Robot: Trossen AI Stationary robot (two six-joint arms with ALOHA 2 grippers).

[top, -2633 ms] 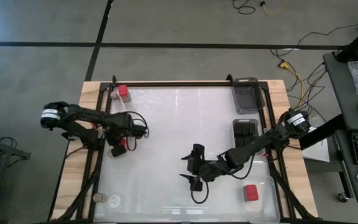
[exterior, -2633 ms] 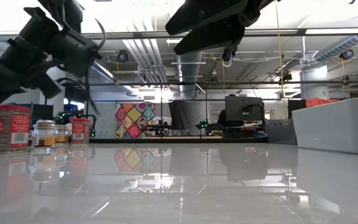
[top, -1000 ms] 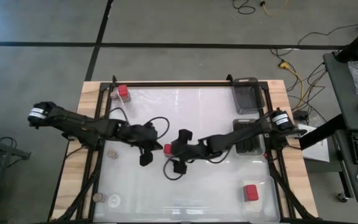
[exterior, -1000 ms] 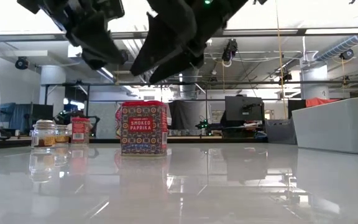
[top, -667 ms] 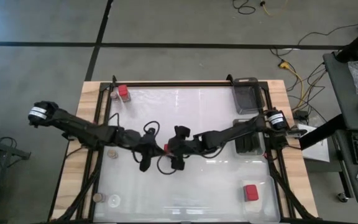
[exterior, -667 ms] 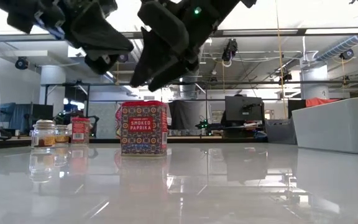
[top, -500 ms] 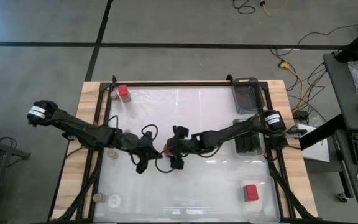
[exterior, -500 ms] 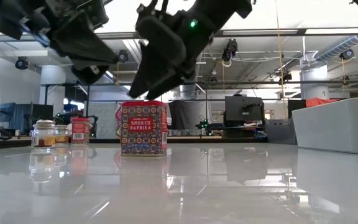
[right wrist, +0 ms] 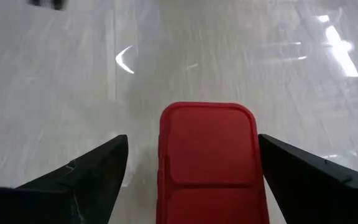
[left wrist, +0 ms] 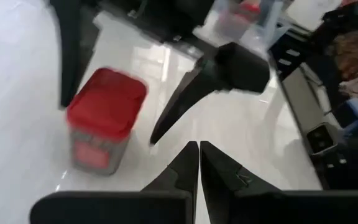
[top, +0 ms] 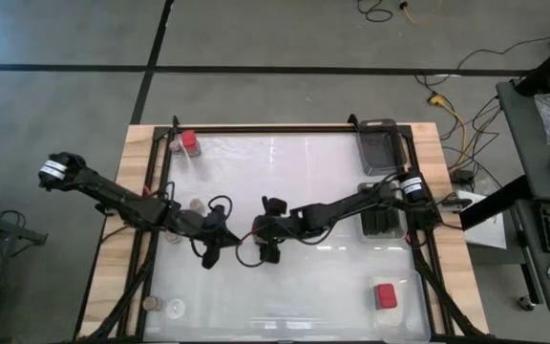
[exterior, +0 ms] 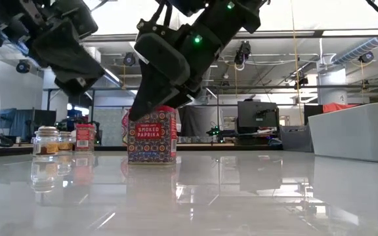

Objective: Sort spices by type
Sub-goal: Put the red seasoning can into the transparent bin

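The right gripper (top: 259, 232) was near the middle of the table (top: 332, 287), with its fingers spread wide on either side of a red-lidded paprika tin (exterior: 152, 134). In the right wrist view the two dark fingers (right wrist: 79, 177) stood apart from the tin's red lid (right wrist: 209, 155), one on each side — not squeezing it. The tin stood upright on the shiny white top.

The left gripper (top: 213, 250) hung just beside it, a little nearer the left edge. Its two fingers (left wrist: 185, 163) were pressed together with nothing between them. From the left wrist view the tin (left wrist: 103, 118) showed beyond those closed tips.

Other spices sat well apart. A red tin (top: 189, 141) and a small jar beside it stood in the far left corner. Another small jar (top: 196, 205) stood near the left arm. Two tiny jars (top: 151, 304) rested at the near left edge. A red block (top: 385, 295) lay near the right front corner. Dark blocks (top: 380, 210) sat in a tray by the right side — partly hidden by the right arm. A clear tray (top: 378, 145) rested at the far right corner.
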